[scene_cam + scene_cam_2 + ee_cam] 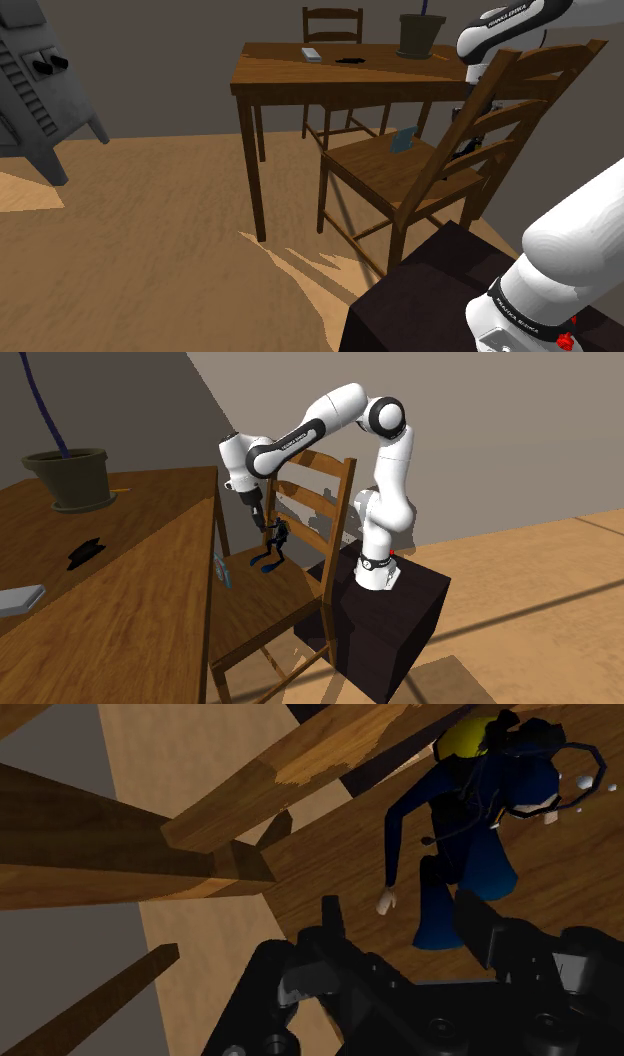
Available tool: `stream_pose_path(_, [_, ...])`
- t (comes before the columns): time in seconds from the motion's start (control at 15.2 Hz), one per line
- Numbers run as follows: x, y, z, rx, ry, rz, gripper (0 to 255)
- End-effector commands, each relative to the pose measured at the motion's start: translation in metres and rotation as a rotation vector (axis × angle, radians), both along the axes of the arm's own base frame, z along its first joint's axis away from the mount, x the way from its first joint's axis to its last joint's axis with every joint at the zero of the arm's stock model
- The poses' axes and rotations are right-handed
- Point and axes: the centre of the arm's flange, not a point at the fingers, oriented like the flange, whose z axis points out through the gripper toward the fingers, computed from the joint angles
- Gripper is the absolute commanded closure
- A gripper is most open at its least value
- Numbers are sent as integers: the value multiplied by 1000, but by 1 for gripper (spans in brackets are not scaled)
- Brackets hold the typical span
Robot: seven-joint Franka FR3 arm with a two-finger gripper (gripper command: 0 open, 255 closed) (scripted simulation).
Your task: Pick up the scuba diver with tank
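1. The black gripper (pixel 405 919) hangs over the chair (pixel 320 472), just in front of its back slats. Its fingers are spread apart, clasping nothing.
2. The scuba diver (pixel 470 834) is on the chair's seat, close to the back slats, with its legs below the fingertips. The finger nearer its pale hand is clear of it. I cannot tell whether the other finger touches its legs.
3. The diver wears a deep blue suit with long blue fins. A rounded yellow tank sits on its back under dark straps, and a thin hose curves past its head.
4. The chair is brown, grained wood, with flat slats and a broad seat.
5. A small, pale blue card-like piece (pixel 403 141) stands on the seat, toward the side away from the diver.
6. A wooden table (pixel 120 582) stands beside the chair. On it is a dark, tapered pot (pixel 68 477) holding a thin blue stem (pixel 45 412).
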Motion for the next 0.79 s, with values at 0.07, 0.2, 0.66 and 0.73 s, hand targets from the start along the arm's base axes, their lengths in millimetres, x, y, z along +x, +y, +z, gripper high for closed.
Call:
stream_pose_path(0.07, [0, 0, -1, 0, 0, 0, 255])
stream_pose_path(0.2, [0, 0, -1, 0, 0, 0, 255])
stream_pose_path(0.66, [0, -1, 10, 0, 0, 0, 255])
stream_pose_path(0.73, [0, -1, 15, 0, 0, 0, 255])
